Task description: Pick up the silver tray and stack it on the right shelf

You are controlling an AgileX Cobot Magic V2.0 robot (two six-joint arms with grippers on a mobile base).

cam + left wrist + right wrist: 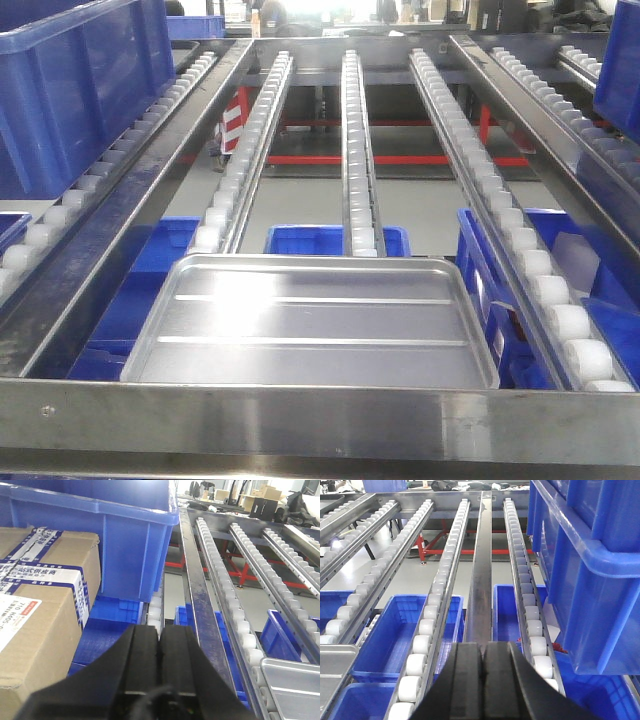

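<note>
tray: the silver tray lies flat on the roller rails of the middle bay, its near edge at the front bar.
left gripper: fingers pressed together on nothing, off to the tray's left.
right gripper: also clenched and empty, off to its right.
handling: expect thin, stiff, light metal that is slick and likely to slide on the rollers.
hold: pinch the raised rim on a long edge; the flat floor gives you no purchase.

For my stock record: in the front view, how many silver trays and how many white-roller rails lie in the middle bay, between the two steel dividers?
silver tray: 1
white-roller rails: 3
Total: 4
</note>
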